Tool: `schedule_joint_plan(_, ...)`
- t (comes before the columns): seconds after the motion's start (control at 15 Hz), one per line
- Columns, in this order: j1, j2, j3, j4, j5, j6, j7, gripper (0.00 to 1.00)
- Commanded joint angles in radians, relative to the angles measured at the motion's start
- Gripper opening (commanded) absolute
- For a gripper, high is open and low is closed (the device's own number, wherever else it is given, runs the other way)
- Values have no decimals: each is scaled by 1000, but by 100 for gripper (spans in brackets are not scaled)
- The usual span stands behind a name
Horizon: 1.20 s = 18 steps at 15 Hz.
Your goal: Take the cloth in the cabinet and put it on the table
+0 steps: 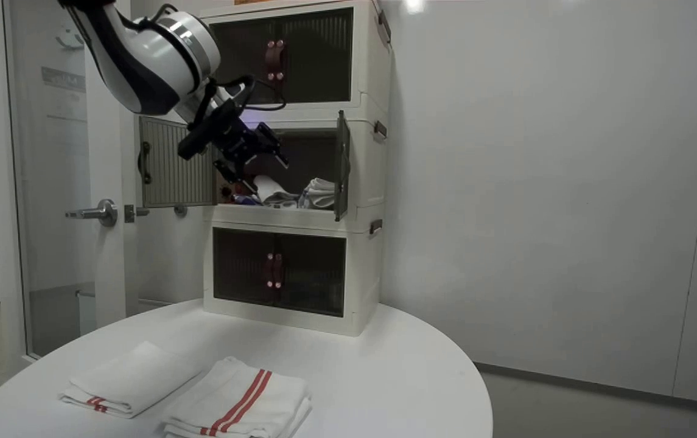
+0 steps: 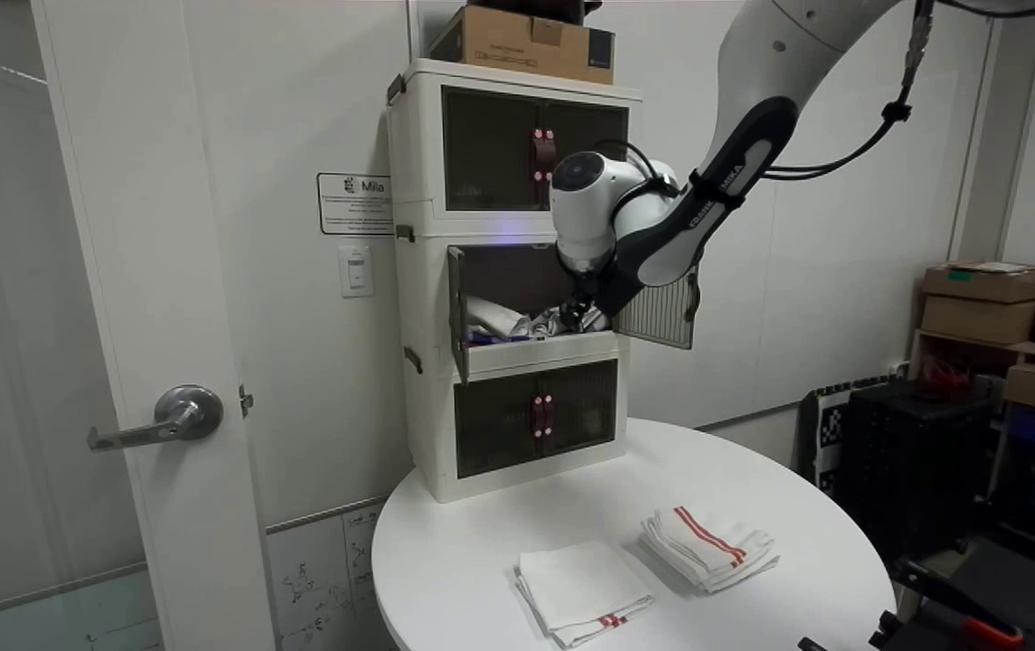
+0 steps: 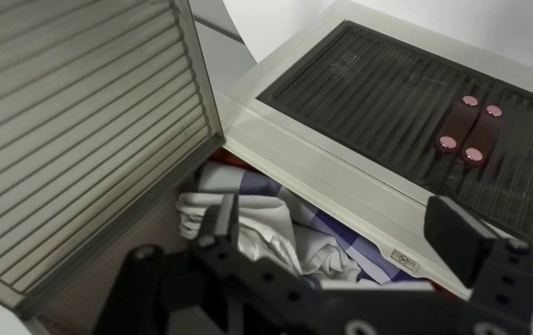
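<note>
White cloths lie in the cabinet's (image 1: 369,176) open middle compartment. A rolled or folded white cloth (image 1: 272,190) lies near its middle and a folded one (image 1: 319,193) at the right. In the wrist view, a folded white cloth (image 3: 266,209) and a crumpled one (image 3: 324,253) lie on a blue-and-white checked fabric (image 3: 340,232). My gripper (image 1: 269,177) is open and empty at the compartment's mouth. In the wrist view (image 3: 333,214), its left finger overlaps the folded cloth; I cannot tell whether they touch. The round white table (image 1: 409,377) stands under the cabinet.
The middle compartment's doors stand open; one ribbed door (image 3: 84,102) is close beside my gripper. The compartment has a raised front lip (image 2: 540,354). Two folded white cloths with red stripes, one (image 2: 580,588) beside another (image 2: 711,547), lie on the table. A cardboard box (image 2: 526,45) tops the cabinet.
</note>
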<state>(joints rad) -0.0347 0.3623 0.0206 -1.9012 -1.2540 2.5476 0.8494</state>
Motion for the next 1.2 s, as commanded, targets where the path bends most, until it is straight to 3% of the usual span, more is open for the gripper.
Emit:
schedule_joint_plan(0.0,24,102,-35,129,-121,25,78,100)
schedule_joint_plan(0.13,38,121,-55,155,-173,32,95,100)
schedule_joint_plan(0.2,28,82,-37,100,-122,7,67,100)
schedule_joint_plan(1.13,33,135,-51,164,-173,26,80,100)
